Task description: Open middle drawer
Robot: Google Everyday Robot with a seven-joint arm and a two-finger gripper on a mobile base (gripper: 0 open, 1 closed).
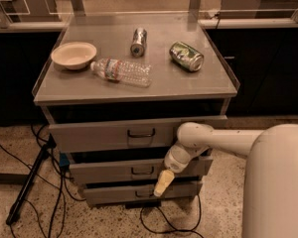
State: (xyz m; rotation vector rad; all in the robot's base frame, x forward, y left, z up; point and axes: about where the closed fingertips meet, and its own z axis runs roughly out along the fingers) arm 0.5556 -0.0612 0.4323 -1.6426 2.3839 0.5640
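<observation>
Looking down through my one camera view at the grey bench point(89, 90), three drawers stacked under its top. On the top: cream bowl point(73, 55) at the left, clear plastic bottle point(121, 72) lying on its side just right of the bowl, silver can point(138, 41) lying down further back near the middle, green can point(186, 56) on its side toward the right. None of them touch each other, as far as I can see.

Top drawer point(99, 135) has the tallest front. The middle drawer point(104, 171) sits right under it, low wide grey front, small dark loop handle point(142, 171) near its centre, dark gap above it. I cannot tell how far out it stands. Bottom drawer point(114, 193) is below, a bit narrower.

My white arm point(223, 140) comes in from the right, elbow in front of the top drawer's right end, wrist angled down and left. The pincer point(161, 183), pale yellow tip, hangs in front of the lower edge of the middle drawer, just right of and below the handle, not on it. Whether the pincer is wide or narrow, I cannot tell. Nothing seen in it.

White robot body point(275, 182) fills the lower right corner. Black cables point(164, 222) loop on the speckled floor under the bench; a black stand leg point(27, 185) leans at the left.
</observation>
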